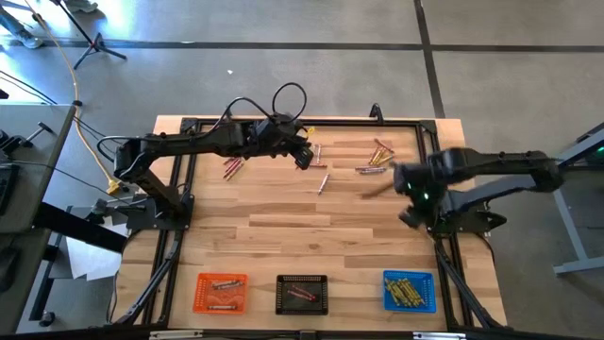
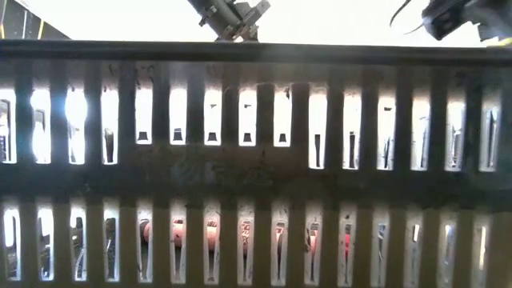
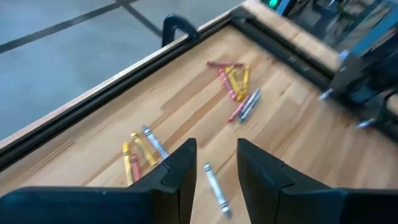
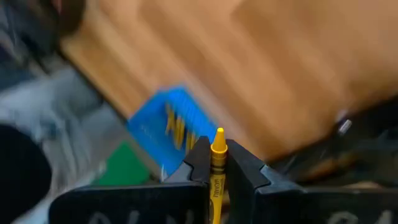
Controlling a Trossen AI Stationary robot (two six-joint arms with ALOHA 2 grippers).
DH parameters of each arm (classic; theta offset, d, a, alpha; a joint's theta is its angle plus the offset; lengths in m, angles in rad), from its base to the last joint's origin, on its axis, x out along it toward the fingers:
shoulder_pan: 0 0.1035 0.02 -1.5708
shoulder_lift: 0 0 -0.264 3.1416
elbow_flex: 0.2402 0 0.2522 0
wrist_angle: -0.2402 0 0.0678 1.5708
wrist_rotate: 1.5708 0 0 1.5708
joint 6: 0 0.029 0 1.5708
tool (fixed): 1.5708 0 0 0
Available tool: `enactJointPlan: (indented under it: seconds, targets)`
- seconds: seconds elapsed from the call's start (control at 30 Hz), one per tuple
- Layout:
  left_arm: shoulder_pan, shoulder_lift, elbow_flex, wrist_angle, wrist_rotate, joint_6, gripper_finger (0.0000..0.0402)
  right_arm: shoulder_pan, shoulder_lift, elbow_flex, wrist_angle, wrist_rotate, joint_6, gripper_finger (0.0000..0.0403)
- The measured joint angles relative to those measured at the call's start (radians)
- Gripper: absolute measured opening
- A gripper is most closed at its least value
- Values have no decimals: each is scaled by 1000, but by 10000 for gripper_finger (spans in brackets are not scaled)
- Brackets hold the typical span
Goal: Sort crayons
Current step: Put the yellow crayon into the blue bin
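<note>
On the counter far side, loose crayons lie scattered. Left claw hovers released over a grey crayon; a skewed descent could flick it away. Right claw, clenched on a yellow crayon (blue tray near), may drop it short if the thin grip slips.

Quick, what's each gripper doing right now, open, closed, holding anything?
Left gripper: open and empty, above a grey crayon at the table's far side.
Right gripper: shut on a yellow crayon, with the blue tray ahead.
</note>
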Motion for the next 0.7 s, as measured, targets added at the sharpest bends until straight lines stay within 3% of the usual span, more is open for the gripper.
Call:
enactJointPlan:
  seconds: [0.13, 0.33, 0.57, 0.7]
  targets:
    - [11, 0, 0, -33, 0, 17, 100, 218, 11, 0, 73, -23, 81, 11]
    - [12, 0, 0, -53, 0, 46, 99, 450, 80, 0, 221, 4, -22, 11]
    - [12, 0, 0, -57, -1, 70, 99, 599, 229, 0, 431, 4, -217, 26]
    - [12, 0, 0, -65, 0, 96, 100, 623, 320, 0, 505, 8, -216, 21]
